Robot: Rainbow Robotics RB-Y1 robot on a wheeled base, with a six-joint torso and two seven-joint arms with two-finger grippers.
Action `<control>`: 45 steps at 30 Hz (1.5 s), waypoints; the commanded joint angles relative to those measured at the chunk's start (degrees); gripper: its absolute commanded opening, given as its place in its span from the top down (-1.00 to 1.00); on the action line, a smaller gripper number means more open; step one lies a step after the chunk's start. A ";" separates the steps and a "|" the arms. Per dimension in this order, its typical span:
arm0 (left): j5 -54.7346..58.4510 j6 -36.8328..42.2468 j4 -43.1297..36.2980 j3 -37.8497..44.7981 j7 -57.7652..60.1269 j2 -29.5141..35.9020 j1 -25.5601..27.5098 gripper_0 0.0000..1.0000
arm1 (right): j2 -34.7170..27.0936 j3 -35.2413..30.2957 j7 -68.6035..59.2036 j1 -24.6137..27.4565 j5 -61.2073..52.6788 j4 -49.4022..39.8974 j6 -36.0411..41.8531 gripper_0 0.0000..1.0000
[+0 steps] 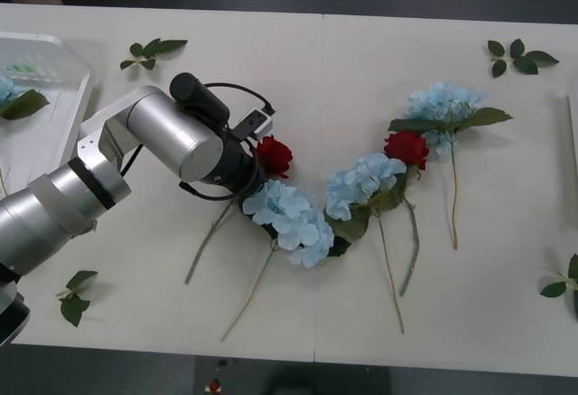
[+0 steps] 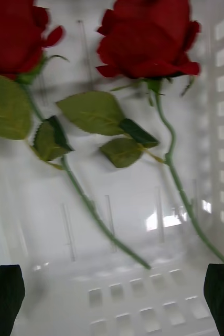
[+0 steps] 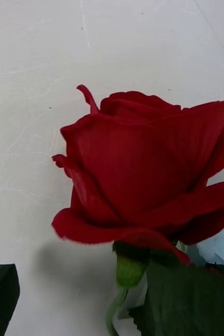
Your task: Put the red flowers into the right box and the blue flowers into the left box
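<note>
My left arm (image 1: pixel 194 137) reaches to the table's middle, its wrist over a red flower (image 1: pixel 275 155). That rose (image 3: pixel 143 178) sits close before my open left gripper (image 3: pixel 112 315); one black finger (image 3: pixel 1 296) shows, the other is behind a leaf. A second red flower (image 1: pixel 406 148) lies further right among three blue flowers (image 1: pixel 291 221) (image 1: pixel 363 183) (image 1: pixel 442 104). The left box (image 1: pixel 68 115) holds a blue flower (image 1: pixel 7 89). My open right gripper (image 2: pixel 112 304) hovers over the right box (image 2: pixel 216 131), where two red flowers (image 2: pixel 143 37) (image 2: pixel 12 37) lie.
Loose green leaf sprigs lie at the back left (image 1: pixel 152 51), back right (image 1: pixel 519 56), front left (image 1: pixel 74 297) and right edge (image 1: pixel 560 285). A seam (image 1: pixel 321 187) runs down the table's middle. The front table edge is near the stems' ends.
</note>
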 commanded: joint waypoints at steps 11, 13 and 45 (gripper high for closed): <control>-0.70 -2.93 1.63 -3.58 4.05 -0.02 -2.19 -0.85 | 5.45 -2.62 1.86 -0.95 -12.91 -13.80 15.35 -1.00; -0.70 -2.93 1.63 -3.67 4.13 -0.02 -2.28 -0.35 | 6.95 -2.62 1.68 -0.95 -12.82 -15.29 15.70 -1.00; 21.54 -4.60 -15.33 11.71 9.23 10.79 -5.62 1.00 | 29.89 3.26 2.30 -0.69 3.44 -25.75 12.27 -1.00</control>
